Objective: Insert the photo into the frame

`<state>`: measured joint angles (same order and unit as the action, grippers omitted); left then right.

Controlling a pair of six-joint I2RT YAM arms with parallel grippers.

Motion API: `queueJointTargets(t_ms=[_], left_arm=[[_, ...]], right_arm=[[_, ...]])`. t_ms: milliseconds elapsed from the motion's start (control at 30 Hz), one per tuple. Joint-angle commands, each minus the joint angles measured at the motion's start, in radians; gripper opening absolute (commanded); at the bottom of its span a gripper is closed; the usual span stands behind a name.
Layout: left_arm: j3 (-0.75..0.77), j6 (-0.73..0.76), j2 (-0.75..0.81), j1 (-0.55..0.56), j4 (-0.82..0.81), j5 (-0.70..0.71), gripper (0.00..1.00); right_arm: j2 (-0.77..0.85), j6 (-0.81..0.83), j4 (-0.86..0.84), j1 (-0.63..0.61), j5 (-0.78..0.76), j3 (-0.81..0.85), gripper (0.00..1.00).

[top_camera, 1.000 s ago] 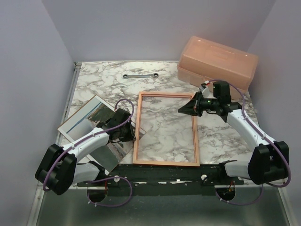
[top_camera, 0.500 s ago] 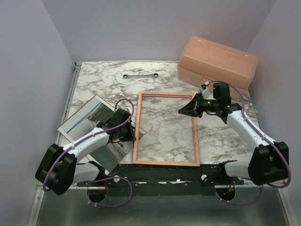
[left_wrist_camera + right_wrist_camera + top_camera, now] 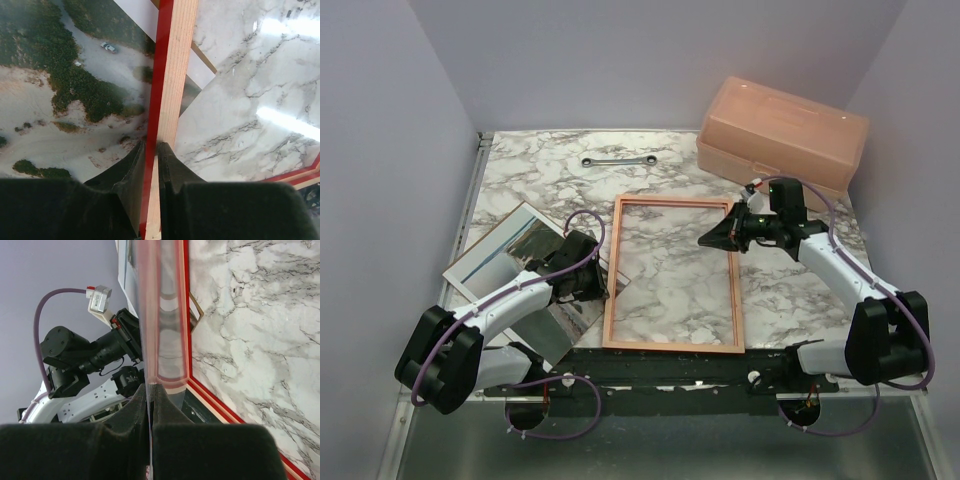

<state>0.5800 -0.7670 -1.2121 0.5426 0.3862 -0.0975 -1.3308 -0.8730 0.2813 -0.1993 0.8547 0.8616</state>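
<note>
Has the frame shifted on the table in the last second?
No. The frame sits where it was, its far rail the same gap from the wrench.

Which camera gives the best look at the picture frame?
The top external view: the whole frame shows there, all four rails visible. The left wrist shows one rail clamped in the left pincer; the right wrist only a red edge.

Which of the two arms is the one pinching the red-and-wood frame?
The left end effector: it clamps the frame by one rail, next to the photo. The right end effector pinches a thin clear pane instead.
</note>
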Motion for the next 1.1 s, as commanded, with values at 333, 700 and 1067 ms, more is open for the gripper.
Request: queueJointTargets(t_ms=[333,700,1067], left_arm=[[-0.012,0.032,-0.029,-0.004,0.051,0.074,0.17],[-0.009,0.032,-0.035,-0.004,0.046,0.068,0.16],[-0.006,0.037,-0.044,-0.004,0.045,0.066,0.16]], right_arm=[[-0.006,-0.019,-0.079,-0.006,0.039,-0.016,0.01],[-0.055,0.122,0.056,-0.006,-0.039,-0.005,0.01],[-0.118,0.3,0.235,-0.005,-0.167,0.085,0.01]])
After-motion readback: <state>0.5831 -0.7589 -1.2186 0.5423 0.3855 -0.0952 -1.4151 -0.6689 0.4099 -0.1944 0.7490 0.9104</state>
